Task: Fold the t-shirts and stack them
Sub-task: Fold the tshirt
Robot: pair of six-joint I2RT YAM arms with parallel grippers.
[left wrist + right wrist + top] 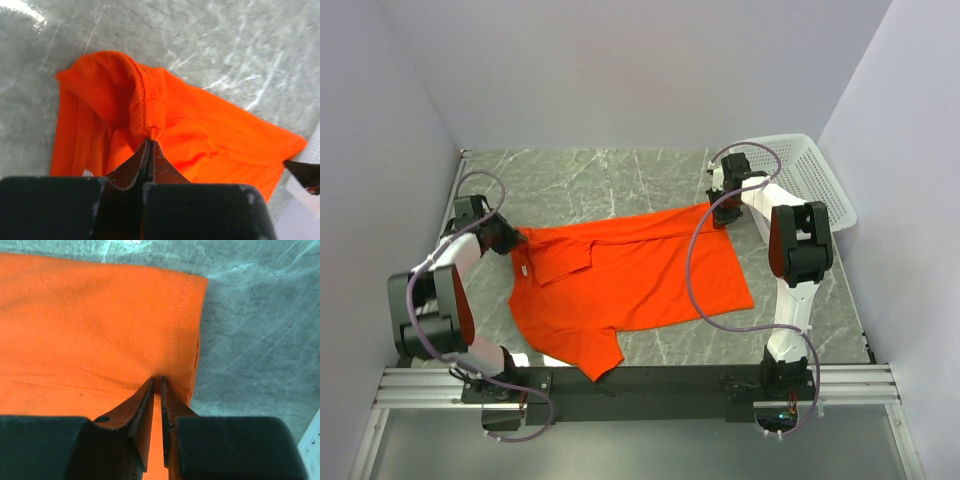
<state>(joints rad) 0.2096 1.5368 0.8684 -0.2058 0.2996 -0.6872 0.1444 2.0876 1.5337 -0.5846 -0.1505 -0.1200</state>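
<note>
A: Top view first. Where do we put the t-shirt (630, 275)?

B: Middle of the frame, spread mostly flat on the grey marbled table (600, 180). It is bright orange-red and we count just the one. A sleeve pokes down towards the black rail at lower centre, and there is a loose fold in the cloth left of centre.

A: And the left gripper (510, 238)?

B: It sits at the shirt's left edge, middle left of the frame. In the left wrist view we see its two dark fingers pressed together, with no gap at the tips. A stitched hem bunches up right where they meet, so we note it as clamped on the cloth. The fabric rises in a ridge above the tips and drapes away to the right.

A: The right gripper (725, 212)?

B: At the shirt's upper right corner, right of centre in the top view. In the right wrist view we note the fingers nearly together, with only a thin slit between them. Orange cloth shows in that slit, so it is pinching the shirt near a double-stitched edge. Bare table fills the right side of that view.

A: Anything else?

B: A white mesh basket (810, 175) at upper right, against the wall and behind the right arm. It does not touch the shirt.
</note>
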